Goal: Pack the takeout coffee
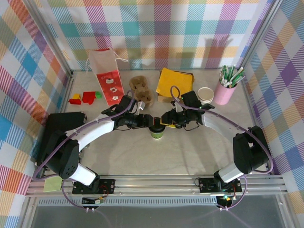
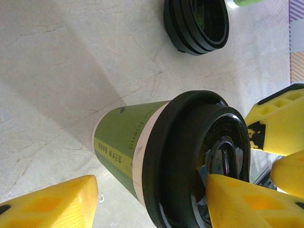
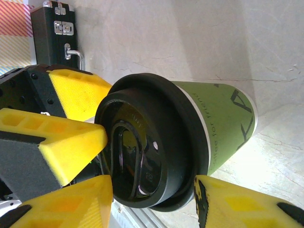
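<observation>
The takeout coffee, a green paper cup (image 1: 157, 133) with its black lid (image 2: 190, 156) on top, stands upright mid-table between both arms. My left gripper (image 1: 148, 121) is open: one yellow finger (image 2: 247, 199) rests on the lid's top, while the other (image 2: 47, 204) hangs beside the cup (image 2: 123, 142), clear of it. My right gripper (image 1: 165, 121) comes in from the opposite side, also open. One of its fingers (image 3: 61, 204) lies over the lid's face (image 3: 142, 152), and the other (image 3: 237, 204) sits against the lid's rim beside the cup's wall (image 3: 223, 114).
A brown pulp carrier (image 1: 142, 90), a yellow bag (image 1: 175, 80), a white cup (image 1: 205, 95) and a pink cup of straws (image 1: 225, 88) line the back. A red-and-white paper bag (image 1: 107, 76) and coloured blocks (image 1: 85, 97) sit back left. A black case (image 1: 57, 128) lies left. Stacked black lids (image 2: 197, 23) lie beyond the cup.
</observation>
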You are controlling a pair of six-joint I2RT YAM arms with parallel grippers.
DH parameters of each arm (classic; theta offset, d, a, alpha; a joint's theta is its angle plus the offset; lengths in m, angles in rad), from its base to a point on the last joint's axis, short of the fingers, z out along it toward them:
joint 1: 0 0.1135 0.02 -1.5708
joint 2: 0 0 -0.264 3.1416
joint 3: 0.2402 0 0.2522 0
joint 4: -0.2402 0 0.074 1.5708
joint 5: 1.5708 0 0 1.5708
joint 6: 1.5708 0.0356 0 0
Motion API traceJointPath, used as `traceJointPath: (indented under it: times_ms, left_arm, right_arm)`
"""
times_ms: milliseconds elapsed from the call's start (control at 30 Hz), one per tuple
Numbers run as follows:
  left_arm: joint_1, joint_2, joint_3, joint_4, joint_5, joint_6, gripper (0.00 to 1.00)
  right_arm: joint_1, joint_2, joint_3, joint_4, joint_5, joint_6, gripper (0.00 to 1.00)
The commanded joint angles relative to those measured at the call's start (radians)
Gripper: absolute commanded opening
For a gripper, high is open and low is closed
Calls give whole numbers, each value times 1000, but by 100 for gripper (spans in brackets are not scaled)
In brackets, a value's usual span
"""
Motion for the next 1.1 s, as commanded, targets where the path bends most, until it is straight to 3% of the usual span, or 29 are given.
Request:
traceJointPath:
  times_ms: [0,700,1067]
  left_arm:
    - [-7,15,4,-19,-12,24,60]
    - [-6,24,-106,23,-49,8,45]
    - [-15,3,-141,28,-50,19,43]
  right_arm:
    - [8,22,26,-37,16,-37,50]
    - [19,62,14,-88,114,-74,48]
    - [23,52,-28,-96,164,-74,47]
